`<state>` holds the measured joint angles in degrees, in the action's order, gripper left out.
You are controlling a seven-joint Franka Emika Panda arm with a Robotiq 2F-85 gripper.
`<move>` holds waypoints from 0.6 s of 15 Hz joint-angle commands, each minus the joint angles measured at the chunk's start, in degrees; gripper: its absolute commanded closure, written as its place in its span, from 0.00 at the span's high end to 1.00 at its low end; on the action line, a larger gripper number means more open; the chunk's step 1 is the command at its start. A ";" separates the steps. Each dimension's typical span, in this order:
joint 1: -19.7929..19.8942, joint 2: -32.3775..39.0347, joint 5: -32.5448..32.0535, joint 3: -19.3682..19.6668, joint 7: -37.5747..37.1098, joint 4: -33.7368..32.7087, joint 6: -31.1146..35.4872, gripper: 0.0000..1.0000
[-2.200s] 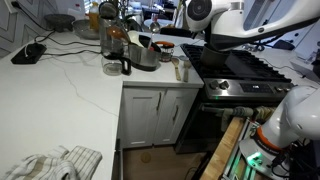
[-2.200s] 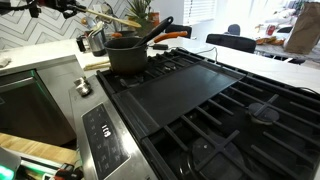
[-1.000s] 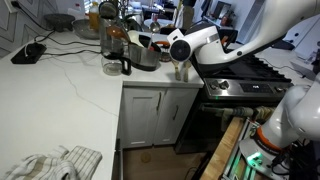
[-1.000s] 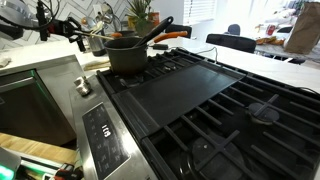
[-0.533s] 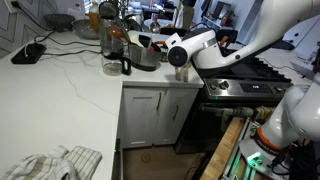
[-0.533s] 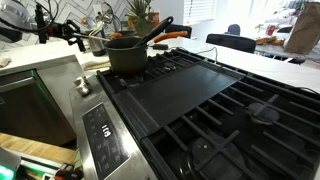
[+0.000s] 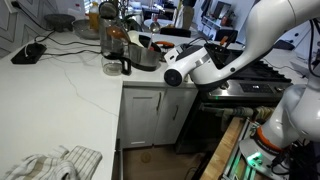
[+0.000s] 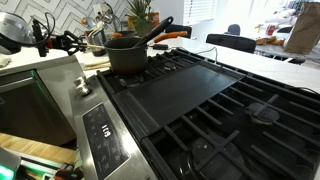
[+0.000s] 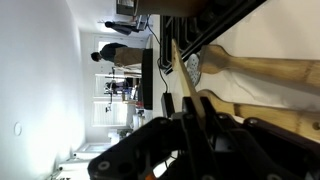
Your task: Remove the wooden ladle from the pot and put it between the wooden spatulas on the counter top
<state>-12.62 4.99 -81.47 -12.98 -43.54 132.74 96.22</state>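
Over counter top (image 7: 70,90), beside stove: gripper (image 9: 195,108) is seen with jaws seemingly pinched on thin handle of wooden ladle (image 9: 183,72). Ladle is held clear of pot (image 8: 128,58). Wooden spatulas (image 9: 255,70) lie close below. Ladle to be lowered slowly into gap, handle kept parallel, neither spatula nudged, and released only once rested.
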 commanded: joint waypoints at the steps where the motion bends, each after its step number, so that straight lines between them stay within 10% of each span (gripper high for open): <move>1: -0.01 3.52 -5.13 0.38 -6.75 1.00 -0.33 0.03; 9: 0.60 8.36 -8.59 0.45 -11.89 1.09 1.80 0.03</move>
<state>-12.51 11.98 -87.99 -12.77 -53.56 133.42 96.70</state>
